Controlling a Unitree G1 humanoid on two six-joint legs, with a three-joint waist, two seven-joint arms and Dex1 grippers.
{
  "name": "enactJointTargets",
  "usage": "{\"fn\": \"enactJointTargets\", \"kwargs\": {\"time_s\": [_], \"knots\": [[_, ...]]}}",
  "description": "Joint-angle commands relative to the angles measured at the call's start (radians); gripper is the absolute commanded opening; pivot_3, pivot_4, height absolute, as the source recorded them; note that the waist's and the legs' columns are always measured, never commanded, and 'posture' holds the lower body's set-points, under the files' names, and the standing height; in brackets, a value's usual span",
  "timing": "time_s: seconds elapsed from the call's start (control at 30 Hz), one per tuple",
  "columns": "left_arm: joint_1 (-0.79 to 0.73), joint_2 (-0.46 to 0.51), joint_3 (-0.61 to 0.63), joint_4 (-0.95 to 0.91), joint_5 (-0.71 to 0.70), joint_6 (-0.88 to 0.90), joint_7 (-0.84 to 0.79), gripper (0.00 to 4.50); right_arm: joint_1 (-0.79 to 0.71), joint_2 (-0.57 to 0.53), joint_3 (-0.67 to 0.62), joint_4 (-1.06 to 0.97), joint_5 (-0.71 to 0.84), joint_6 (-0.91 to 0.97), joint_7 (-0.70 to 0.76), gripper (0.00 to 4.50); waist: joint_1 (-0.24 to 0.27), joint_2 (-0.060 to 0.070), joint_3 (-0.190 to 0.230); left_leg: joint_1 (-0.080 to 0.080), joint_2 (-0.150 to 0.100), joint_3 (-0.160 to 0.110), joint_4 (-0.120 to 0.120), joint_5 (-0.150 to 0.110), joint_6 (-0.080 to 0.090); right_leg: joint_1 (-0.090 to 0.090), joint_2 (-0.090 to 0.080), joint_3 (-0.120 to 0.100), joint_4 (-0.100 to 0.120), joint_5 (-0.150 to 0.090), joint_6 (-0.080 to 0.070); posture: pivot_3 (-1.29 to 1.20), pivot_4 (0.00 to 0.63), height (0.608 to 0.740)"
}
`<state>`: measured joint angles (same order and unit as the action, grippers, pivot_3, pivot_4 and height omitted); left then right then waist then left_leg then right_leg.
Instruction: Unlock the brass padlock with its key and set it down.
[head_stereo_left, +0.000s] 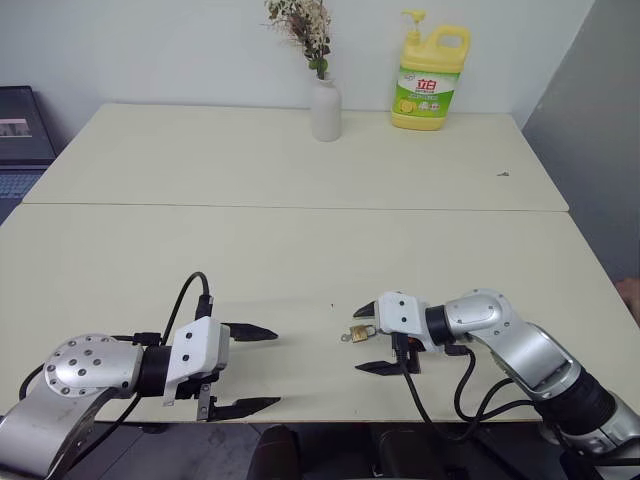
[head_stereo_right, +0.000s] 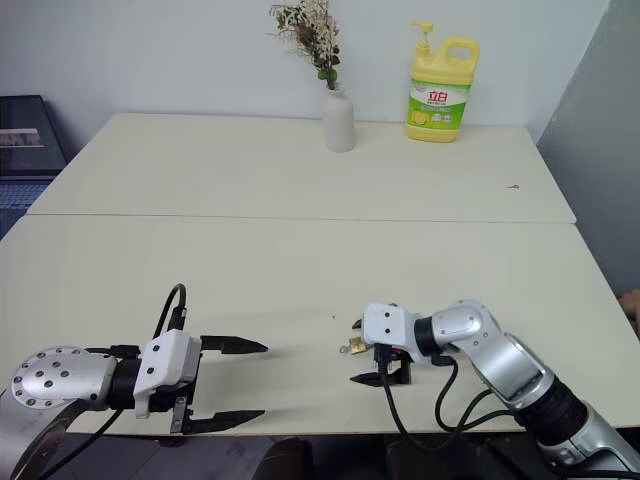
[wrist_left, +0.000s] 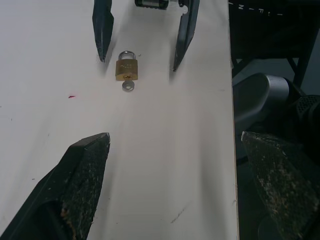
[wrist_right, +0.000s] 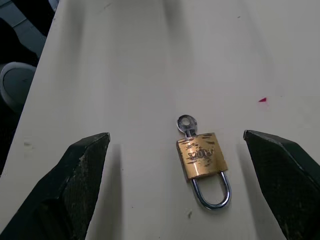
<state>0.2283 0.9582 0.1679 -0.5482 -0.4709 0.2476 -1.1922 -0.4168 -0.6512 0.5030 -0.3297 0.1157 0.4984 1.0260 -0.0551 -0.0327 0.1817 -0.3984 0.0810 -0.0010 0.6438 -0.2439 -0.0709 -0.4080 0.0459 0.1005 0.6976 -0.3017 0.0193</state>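
Right wrist view: brass padlock (wrist_right: 201, 156) flat, key (wrist_right: 186, 123) inserted

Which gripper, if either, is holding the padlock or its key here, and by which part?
Neither. The brass padlock lies flat on the table with the key in its body, between the open fingers of the right gripper, untouched. The left gripper is open and empty.

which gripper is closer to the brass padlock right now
Right. The right gripper has its open fingers either side of the brass padlock, which lies flat on the table. The left gripper is also open, well off to the side.
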Motion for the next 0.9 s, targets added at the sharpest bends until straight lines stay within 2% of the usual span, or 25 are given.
{"fn": "enactJointTargets", "kwargs": {"time_s": [0.03,0.43,0.53,0.8,0.83,0.9], "knots": [[-0.012,0.003,0.007,-0.012,0.009,-0.028,-0.006,4.40,-0.035,0.027,0.015,0.037,-0.025,-0.012,0.007,4.50,0.000,0.000,0.000,0.000,0.000,0.000,0.000,0.000,0.000,0.000,0.000,0.000,0.000,0.000,0.000,0.00,0.150,0.740],[-0.035,-0.001,-0.020,-0.013,0.017,-0.030,0.000,4.40,-0.043,0.038,0.008,0.106,-0.028,-0.013,0.038,4.50,0.000,0.000,0.000,0.000,0.000,0.000,0.000,0.000,0.000,0.000,0.000,0.000,0.001,0.000,0.000,0.00,0.150,0.740],[-0.051,0.000,-0.028,-0.009,0.018,-0.027,0.002,4.50,-0.036,0.037,0.014,0.110,-0.034,-0.009,0.042,3.88,0.000,0.000,0.000,0.000,0.000,0.000,0.000,0.000,0.000,0.000,0.000,0.000,0.001,0.000,0.000,0.00,0.150,0.740],[-0.062,0.000,-0.043,-0.003,0.026,-0.025,0.000,4.50,-0.036,0.039,0.025,0.117,-0.055,-0.020,0.035,1.08,0.000,0.000,0.000,0.000,0.000,0.000,0.000,0.000,0.000,0.000,0.000,0.000,0.001,0.000,0.000,0.00,0.150,0.740],[-0.063,0.000,-0.045,-0.004,0.026,-0.024,0.001,4.50,-0.036,0.039,0.026,0.117,-0.059,-0.024,0.033,0.92,0.000,0.000,0.000,0.000,0.000,0.000,0.000,0.000,0.000,0.000,0.000,0.000,0.001,0.000,0.000,0.00,0.150,0.740],[-0.068,-0.002,-0.049,0.003,0.028,-0.026,0.002,4.50,-0.037,0.041,0.025,0.120,-0.061,-0.028,0.031,0.93,0.000,0.000,0.000,0.000,0.000,0.000,0.000,0.000,0.000,0.000,0.000,0.000,0.001,0.000,0.000,0.00,0.150,0.740]]}}
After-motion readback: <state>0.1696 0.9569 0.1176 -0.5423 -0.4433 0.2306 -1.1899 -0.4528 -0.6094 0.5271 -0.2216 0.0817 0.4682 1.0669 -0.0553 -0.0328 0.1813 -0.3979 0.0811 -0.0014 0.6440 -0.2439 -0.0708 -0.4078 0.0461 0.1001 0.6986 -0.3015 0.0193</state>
